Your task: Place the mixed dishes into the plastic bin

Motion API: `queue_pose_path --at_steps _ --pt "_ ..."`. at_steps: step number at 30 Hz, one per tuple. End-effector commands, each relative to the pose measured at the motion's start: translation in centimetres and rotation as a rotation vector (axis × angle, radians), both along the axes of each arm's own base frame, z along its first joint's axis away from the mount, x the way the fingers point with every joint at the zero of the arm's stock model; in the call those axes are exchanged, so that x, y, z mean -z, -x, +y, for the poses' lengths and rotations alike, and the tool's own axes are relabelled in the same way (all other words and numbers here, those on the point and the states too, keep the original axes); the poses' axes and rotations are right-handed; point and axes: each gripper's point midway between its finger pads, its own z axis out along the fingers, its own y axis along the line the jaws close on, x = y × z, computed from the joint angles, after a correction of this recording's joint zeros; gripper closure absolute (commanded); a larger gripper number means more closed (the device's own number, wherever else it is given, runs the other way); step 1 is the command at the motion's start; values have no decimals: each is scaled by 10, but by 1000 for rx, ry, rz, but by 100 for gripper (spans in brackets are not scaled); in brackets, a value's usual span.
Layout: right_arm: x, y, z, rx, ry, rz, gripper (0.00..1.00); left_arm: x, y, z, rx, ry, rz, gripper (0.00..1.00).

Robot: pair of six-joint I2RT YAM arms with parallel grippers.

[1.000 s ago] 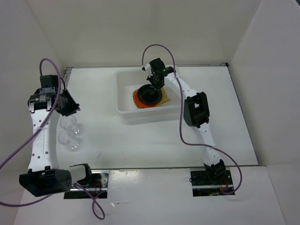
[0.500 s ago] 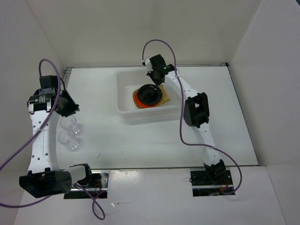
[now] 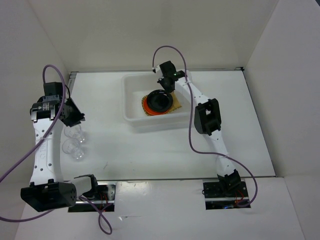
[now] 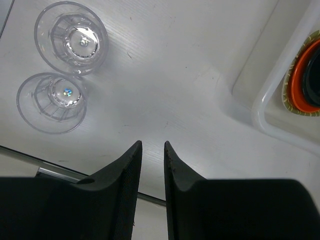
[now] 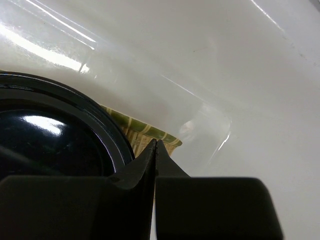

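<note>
The big see-through white plastic bin (image 3: 150, 123) sits at the far edge of the tabletop (image 3: 150, 150), near the middle. Inside it lie the tan woven bamboo tray (image 3: 176, 104), the small round orange plate (image 3: 145, 106) on it, and the shiny round black plate (image 3: 159, 101) on top. 2 clear glass cups (image 4: 70, 37) (image 4: 51, 102) stand by the left edge, right next to each other. They are not in the bin yet.

Your right gripper (image 5: 155, 142) is inside the bin. Its fingers are squeezed together with nothing between them, and its tips are right by the black plate's rim. If you pull it out sideways, it can bump that plate and push the stack crooked.

Your left gripper (image 4: 151, 146) hangs above the tabletop near the cups, jaws a little apart and holding nothing. That gap looks too thin to go around a cup. Glass is slippery, and the cups are so close that grabbing 1 can knock the other over. It may then roll off the left edge. A cup carried too low can also hit the bin's wall.
</note>
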Motion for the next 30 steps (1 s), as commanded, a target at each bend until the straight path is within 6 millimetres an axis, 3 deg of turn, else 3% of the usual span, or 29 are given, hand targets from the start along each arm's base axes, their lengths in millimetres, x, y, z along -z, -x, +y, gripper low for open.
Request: queue_pose_path --at_steps 1,8,16,20,27,30 --pt "-15 -10 2 6 -29 -41 100 -3 6 5 -5 -30 -5 68" --pt "-16 -2 9 -11 -68 -4 100 -4 10 4 -5 -30 -5 68" --pt "-8 26 24 -59 -106 82 100 -3 12 4 -5 -30 -5 67" --pt "-18 34 38 -104 -149 94 100 0 13 4 -4 -28 4 67" --pt "-35 31 34 -82 -148 60 100 3 14 3 -4 -27 13 67" --pt "-62 22 33 -68 -157 -12 100 1 15 3 -4 -28 4 66"
